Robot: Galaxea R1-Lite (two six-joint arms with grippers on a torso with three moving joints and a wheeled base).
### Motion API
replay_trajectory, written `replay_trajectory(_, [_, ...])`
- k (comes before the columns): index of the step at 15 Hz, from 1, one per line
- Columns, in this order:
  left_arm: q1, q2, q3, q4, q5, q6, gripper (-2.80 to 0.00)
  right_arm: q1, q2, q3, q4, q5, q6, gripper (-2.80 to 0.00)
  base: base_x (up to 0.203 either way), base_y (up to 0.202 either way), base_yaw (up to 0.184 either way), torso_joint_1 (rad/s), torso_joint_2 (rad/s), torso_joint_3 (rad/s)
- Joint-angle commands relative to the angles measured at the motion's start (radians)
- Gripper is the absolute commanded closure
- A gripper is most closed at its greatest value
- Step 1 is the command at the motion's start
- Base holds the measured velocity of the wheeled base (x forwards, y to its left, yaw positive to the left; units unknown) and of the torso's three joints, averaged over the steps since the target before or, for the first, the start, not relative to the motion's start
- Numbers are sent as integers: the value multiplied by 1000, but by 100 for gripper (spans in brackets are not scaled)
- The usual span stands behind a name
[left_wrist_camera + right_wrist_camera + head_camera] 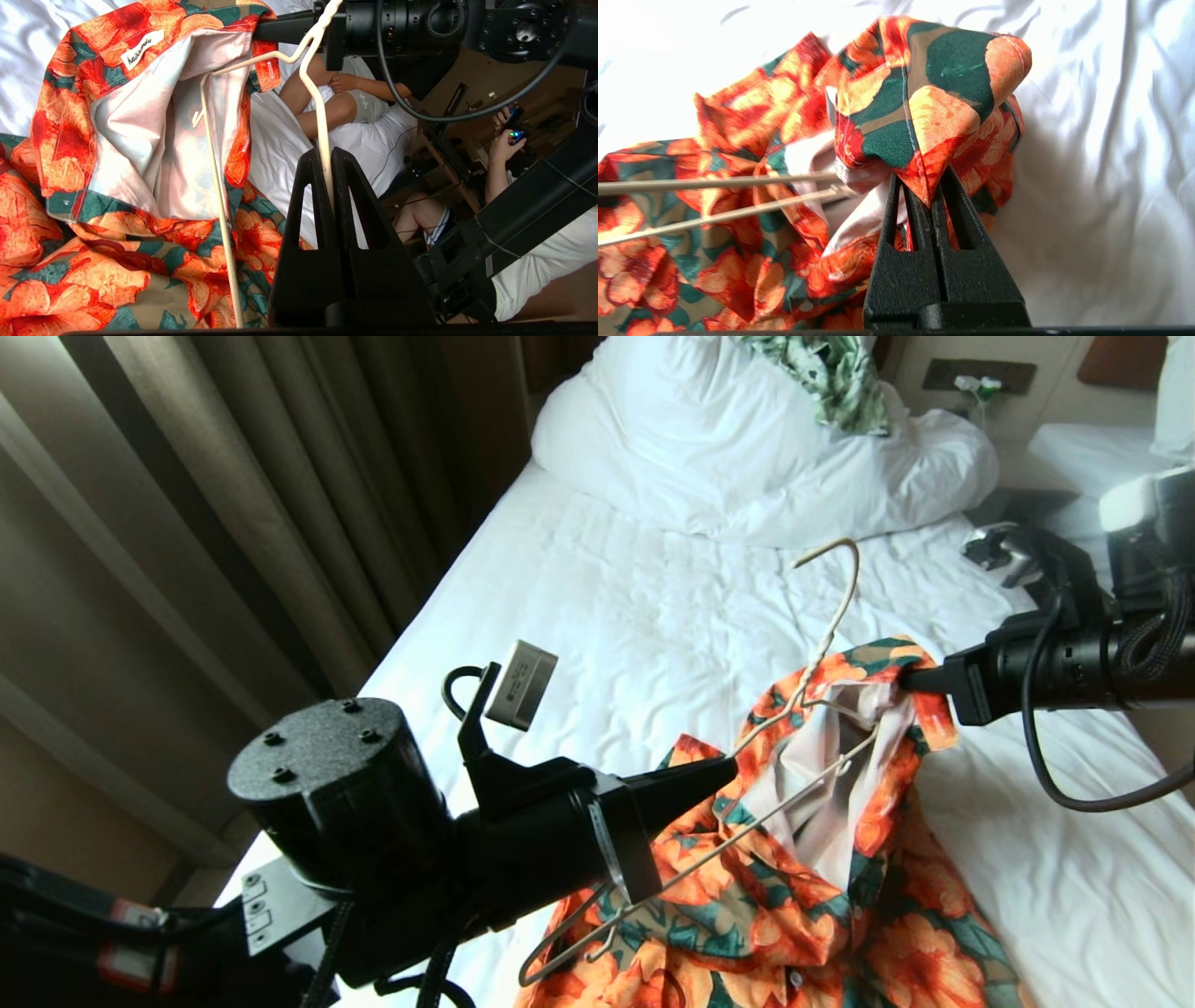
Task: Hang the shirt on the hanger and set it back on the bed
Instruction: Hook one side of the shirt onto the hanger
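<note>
Orange-floral shirt (812, 859), pale inside showing; right gripper (930, 200) jaws pinch its collar, left gripper (328, 158) jaws clamp cream wire hanger (822, 653).

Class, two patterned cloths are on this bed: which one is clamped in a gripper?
The shirt with orange flowers, its collar pinched by the right gripper; the green-and-white cloth lies untouched on the duvet.

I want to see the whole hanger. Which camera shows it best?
The head view: the hanger shows from hook to bottom corner, half inside the shirt. The left wrist view shows its wire shut in the left gripper. The right wrist view shows only two thin wires.
</note>
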Motion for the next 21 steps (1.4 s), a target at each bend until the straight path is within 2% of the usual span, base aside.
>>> replay_trajectory(1, [0,-22,0,-7,-2,-4,0,41,-27,-24,5,2,-1,0,0,0,0,0,0,0])
replay_trajectory(6, [17,-25,-9,-8,3,-3,0,189,-103,-90,111,-7,0,0,0,0,0,0,0,0])
replay_trajectory(9, [46,-25,-31,-68,67,24,0,262,-165,-92,117,-32,0,0,0,0,0,0,0,0])
replay_trajectory(10, [51,-26,-29,-100,74,63,0,273,-187,-92,115,-38,0,0,0,0,0,0,0,0])
replay_trajectory(12, [41,-26,-25,-121,112,101,0,279,-213,-111,112,-40,0,0,0,0,0,0,0,0])
replay_trajectory(16, [-7,-18,-7,-123,106,100,0,277,-205,-168,112,-29,0,0,0,0,0,0,0,0])
replay_trajectory(19, [-12,-4,9,-122,78,99,0,299,-206,-181,115,-29,0,0,0,0,0,0,0,0])
replay_trajectory(21, [-17,21,8,-121,88,98,0,324,-209,-180,117,-29,0,0,0,0,0,0,0,0])
